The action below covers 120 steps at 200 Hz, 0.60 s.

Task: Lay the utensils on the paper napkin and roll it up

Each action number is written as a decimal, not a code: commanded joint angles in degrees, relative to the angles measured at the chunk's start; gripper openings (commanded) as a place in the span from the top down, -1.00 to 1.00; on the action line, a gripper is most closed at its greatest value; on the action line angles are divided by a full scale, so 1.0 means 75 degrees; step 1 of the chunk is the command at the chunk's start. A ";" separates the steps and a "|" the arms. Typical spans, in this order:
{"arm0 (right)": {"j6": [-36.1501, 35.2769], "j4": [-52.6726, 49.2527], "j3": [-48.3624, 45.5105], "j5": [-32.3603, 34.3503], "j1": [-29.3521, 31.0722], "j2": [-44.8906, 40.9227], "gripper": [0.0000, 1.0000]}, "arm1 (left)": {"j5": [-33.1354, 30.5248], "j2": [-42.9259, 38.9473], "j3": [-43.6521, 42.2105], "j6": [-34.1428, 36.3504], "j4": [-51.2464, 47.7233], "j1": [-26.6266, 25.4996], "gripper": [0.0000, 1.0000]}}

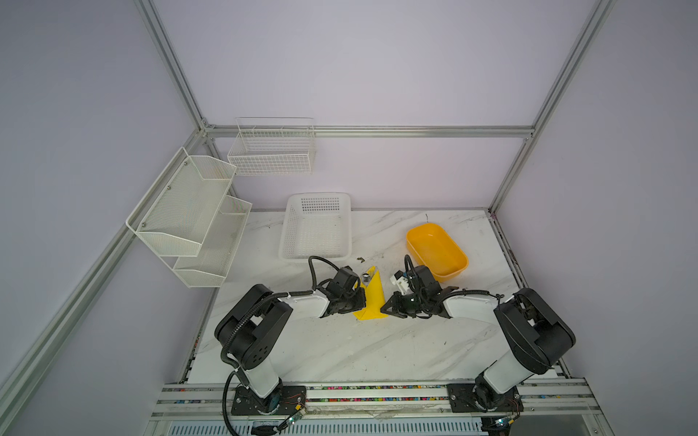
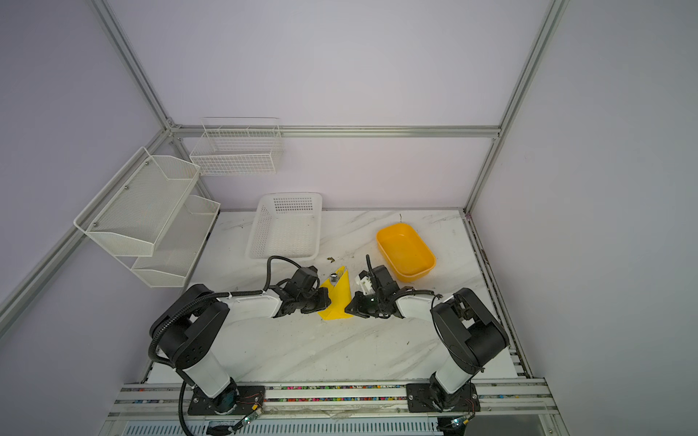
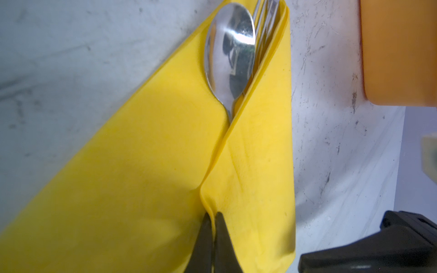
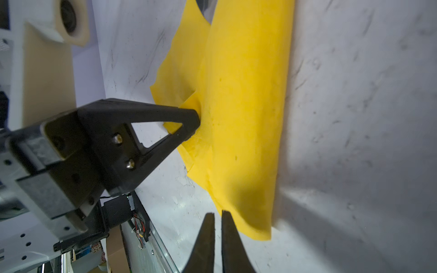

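White marble tabletop (image 1: 340, 351) under both grippers. On the wall, well beyond and outboard of the left gripper (image 1: 360, 303): a white two-tier mesh shelf (image 1: 189, 211) and, further back, a white wire basket (image 1: 272, 151). On the marble beyond the left gripper, well apart from it: a white perforated plastic basket (image 1: 317, 234). Just beyond the right gripper (image 1: 383, 310), close behind its wrist but not touching: an orange-yellow plastic tub (image 1: 434, 249).

Between the two grippers in both top views: the paper napkin (image 2: 338, 298), bright yellow, lying on the marble. Folded over into a long wedge, wide at the gripper end and narrow at the far end.

Left gripper (image 3: 212, 227) pressed together, black fingertips (image 3: 224, 238) pinching a raised fold of the napkin (image 3: 142, 165) at its wide end. Same pinch visible from the right wrist, with the triangular black fingers at the paper's edge.

Right gripper (image 4: 218, 222) nearly pressed together, only a thin slit between the tips. Tips right at the near corner of the napkin (image 4: 243, 118). Paper caught in that slit or not: cannot tell.

Straight ahead of the left gripper's tips, poking out of the napkin's narrow end: the utensils. Shiny spoon (image 3: 230, 52) with its bowl exposed and its handle hidden under the fold. Just beside it, against the folded edge: fork tines (image 3: 267, 21).
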 commanded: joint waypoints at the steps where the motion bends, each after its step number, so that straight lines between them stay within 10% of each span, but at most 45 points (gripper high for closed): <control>1: 0.0020 -0.0210 -0.0050 0.0315 -0.0019 -0.0020 0.76 | -0.0153 -0.0068 0.0557 0.0275 -0.0318 -0.0033 1.00; 120: 0.0075 -0.0111 -0.0174 0.0274 -0.0019 0.0065 0.74 | -0.0177 0.0060 0.0845 0.0400 -0.0477 -0.0025 1.00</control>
